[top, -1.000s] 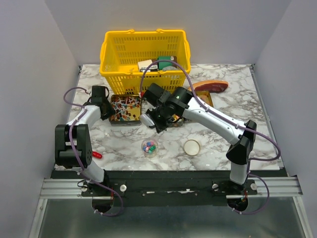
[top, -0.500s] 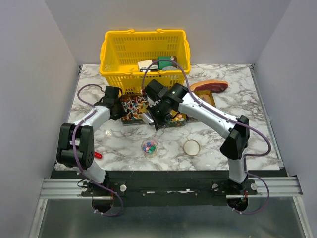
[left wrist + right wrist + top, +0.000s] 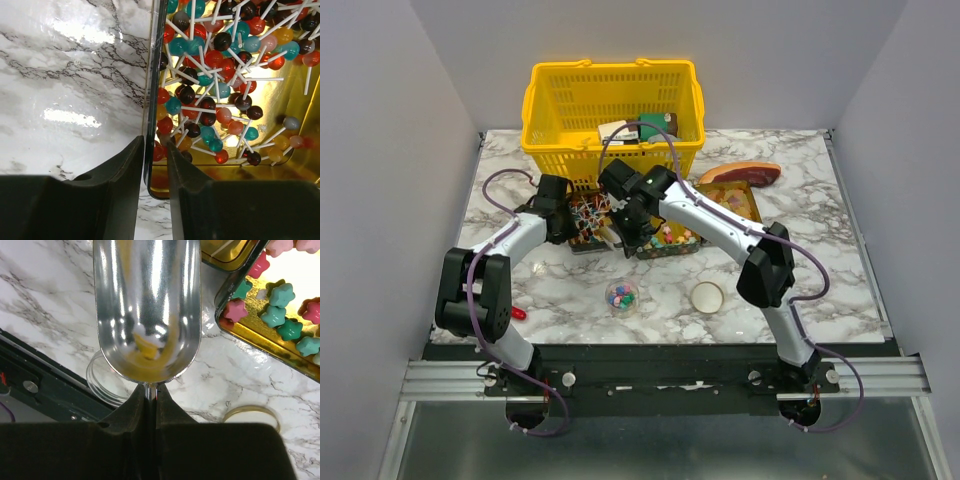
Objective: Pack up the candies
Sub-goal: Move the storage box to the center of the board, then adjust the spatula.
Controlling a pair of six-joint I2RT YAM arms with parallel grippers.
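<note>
From above, a yellow basket stands at upper centre, with a meat slab to its right. Just below the basket two shallow trays lie side by side, the lollipop tray on the left and the star tray on the right. The left arm reaches the lollipop tray's left edge, and the right arm ends between the trays. At lower centre a clear jar holds a few coloured candies. A round lid lies apart to its right.

In the left wrist view, the left gripper is closing on the lollipop tray's dark rim at lower centre. One finger is on the marble table side and the other is inside the tray. Lollipops crowd the upper right.

In the right wrist view, the right gripper is closed on the thin handle of a metal scoop, whose bowl fills the upper centre. A yellow patch in the bowl may be a sweet or only a reflection. Pink and teal star candies lie in the gold tray at upper right. The jar's rim shows under the scoop at lower left.
</note>
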